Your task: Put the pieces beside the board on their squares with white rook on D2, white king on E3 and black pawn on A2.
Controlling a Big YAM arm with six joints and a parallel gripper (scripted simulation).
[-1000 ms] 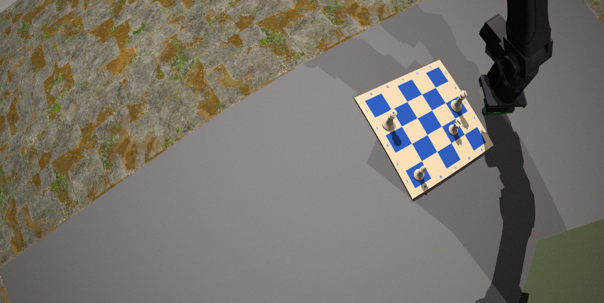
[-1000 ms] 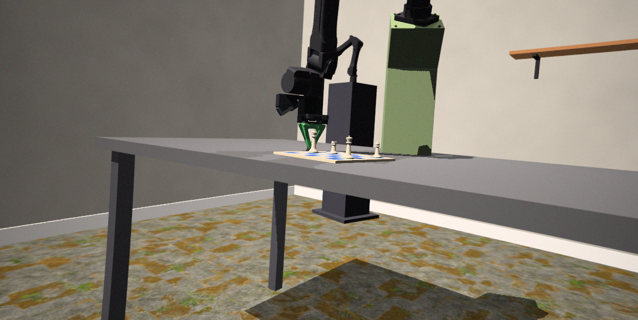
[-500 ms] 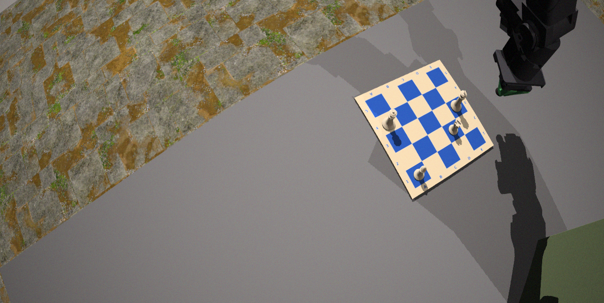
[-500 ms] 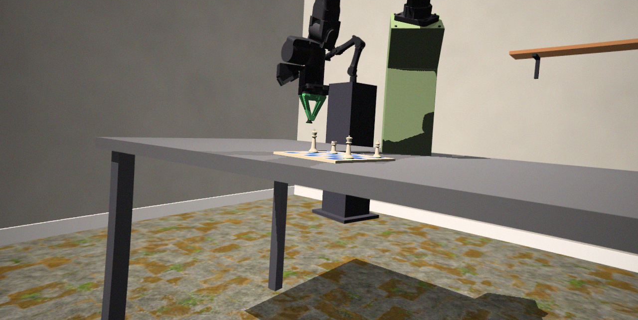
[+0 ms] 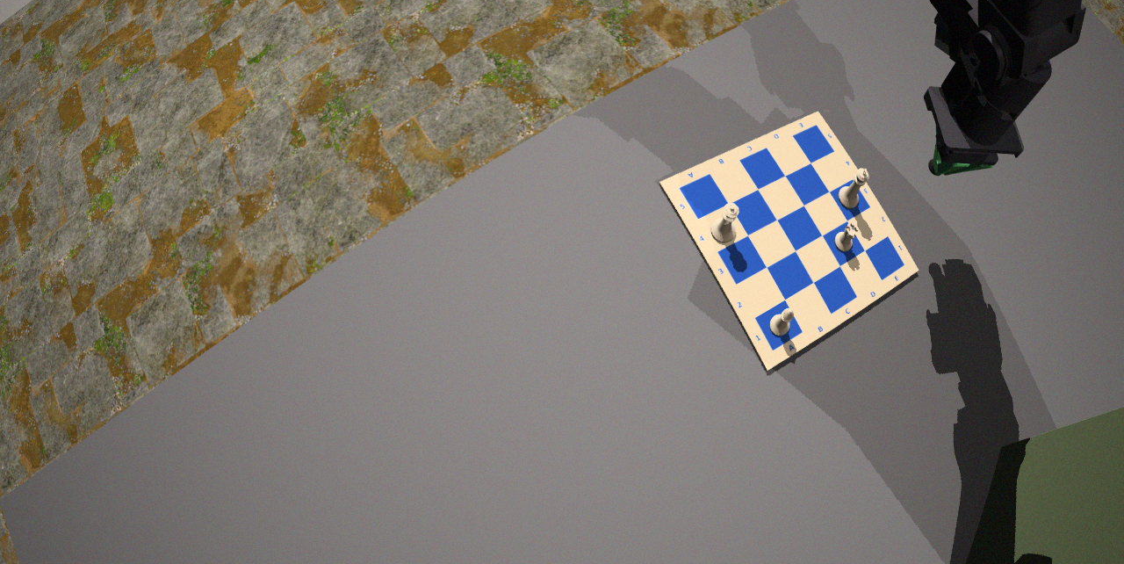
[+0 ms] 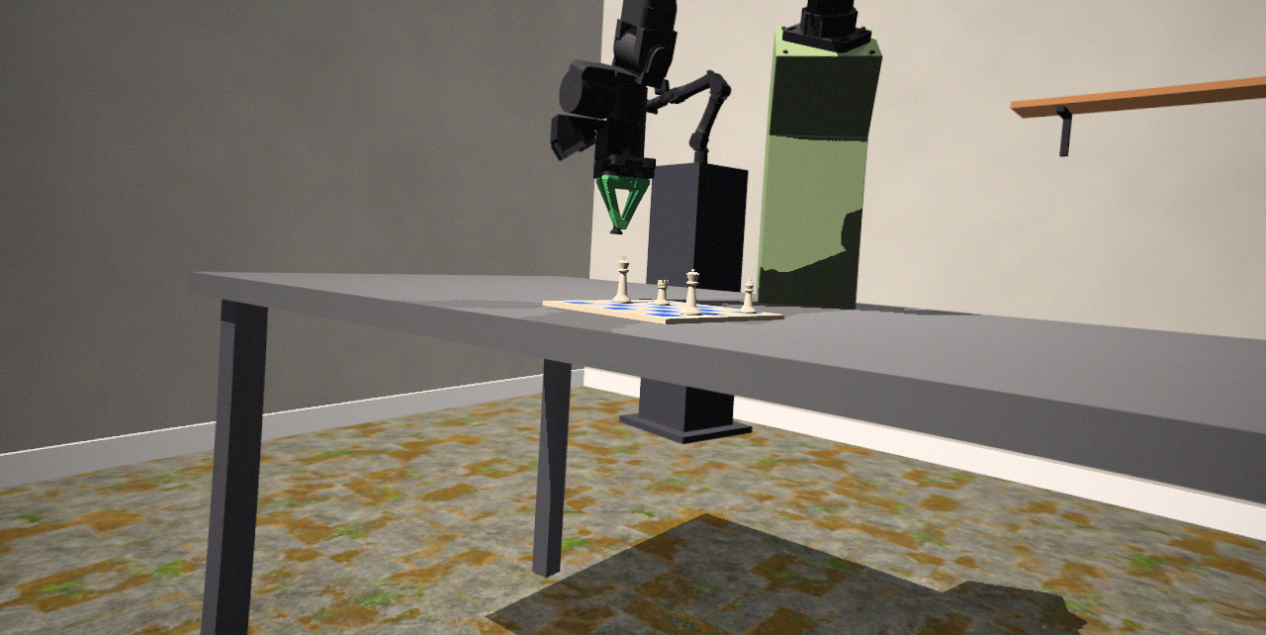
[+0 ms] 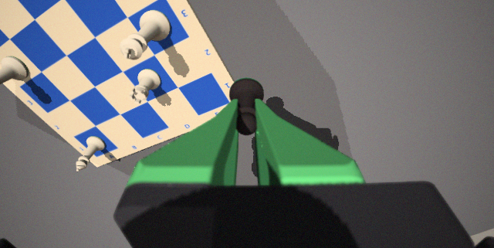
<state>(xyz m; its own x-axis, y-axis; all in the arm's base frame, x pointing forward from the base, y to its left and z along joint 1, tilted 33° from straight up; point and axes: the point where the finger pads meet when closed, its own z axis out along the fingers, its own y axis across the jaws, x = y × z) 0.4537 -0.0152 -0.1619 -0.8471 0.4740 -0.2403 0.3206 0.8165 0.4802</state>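
My gripper (image 7: 246, 109) is shut on the black pawn (image 7: 246, 97), gripping its head with its round base pointing down. In the side view the gripper (image 6: 615, 222) hangs well above the table, beside the board's E edge near the row 1 corner. The blue and cream board (image 5: 788, 238) lies flat. The white king (image 5: 853, 189) stands on E3 and also shows in the wrist view (image 7: 144, 33). The white rook (image 5: 845, 236) stands on D2 and also shows in the wrist view (image 7: 143, 83). Square A2 (image 5: 754, 292) is empty.
A white pawn (image 5: 781, 319) stands on A1, and a tall white piece (image 5: 725, 224) stands in column A around row 4. A green pedestal (image 6: 814, 170) carries the arm behind the board. A dark box (image 6: 697, 227) stands beside the pedestal.
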